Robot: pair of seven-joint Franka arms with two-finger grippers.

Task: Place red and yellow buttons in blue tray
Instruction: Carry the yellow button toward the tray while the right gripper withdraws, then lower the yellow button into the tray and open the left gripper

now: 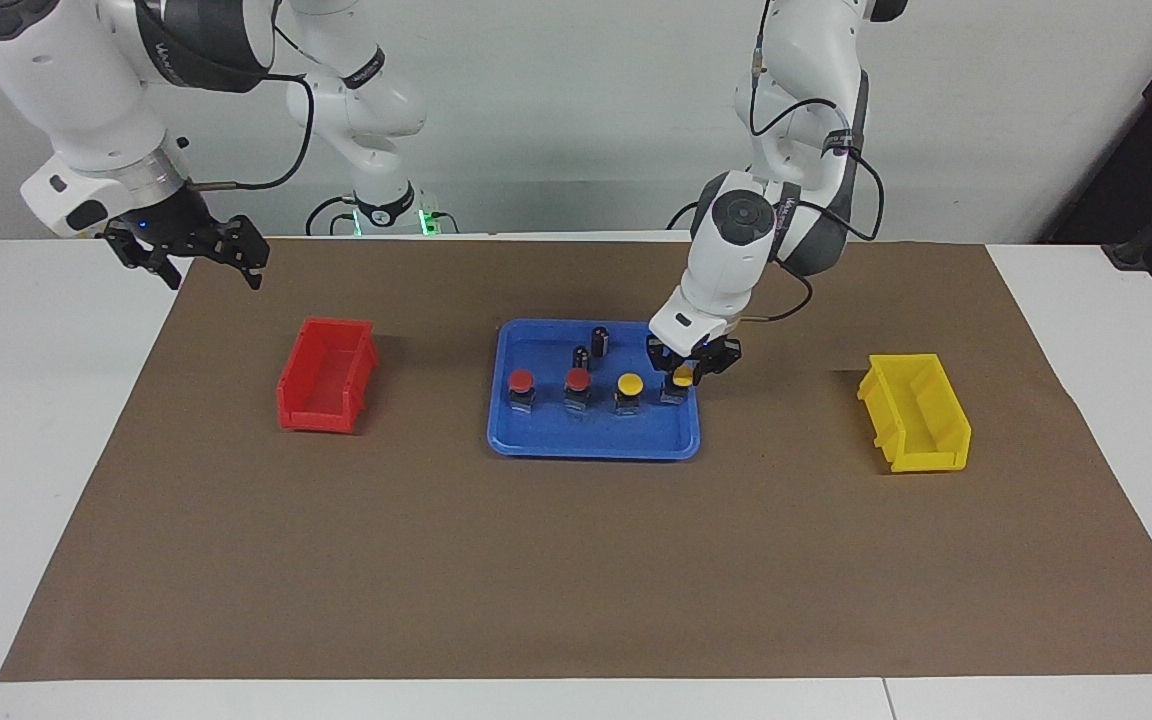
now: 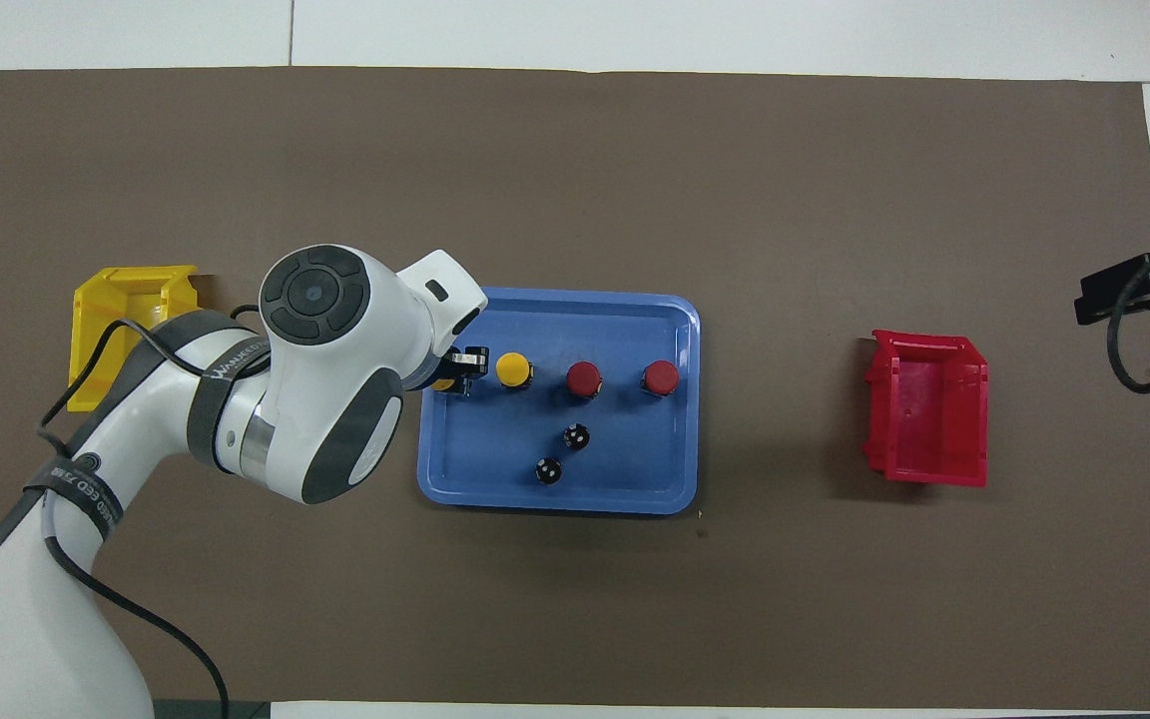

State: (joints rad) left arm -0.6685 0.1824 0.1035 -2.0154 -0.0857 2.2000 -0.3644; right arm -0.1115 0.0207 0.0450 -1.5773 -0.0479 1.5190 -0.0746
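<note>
Yellow button [image 1: 681, 378] is being gripped by left gripper [image 1: 688, 372] fingers [image 1: 704, 364] in blue tray [image 1: 536, 440], beside three buttons and two dark cylinders [image 1: 590, 348]; right gripper [image 1: 204, 258], fingers spread, is being held waiting.

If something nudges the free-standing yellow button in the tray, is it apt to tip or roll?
The yellow button probably tips rather than slides: its round cap looks wider than its narrow upright base. Once down, it might roll in an arc on that cap, though the blue tray has a low rim likely to stop it. A fall toward the neighbouring red button could knock that one too.
</note>
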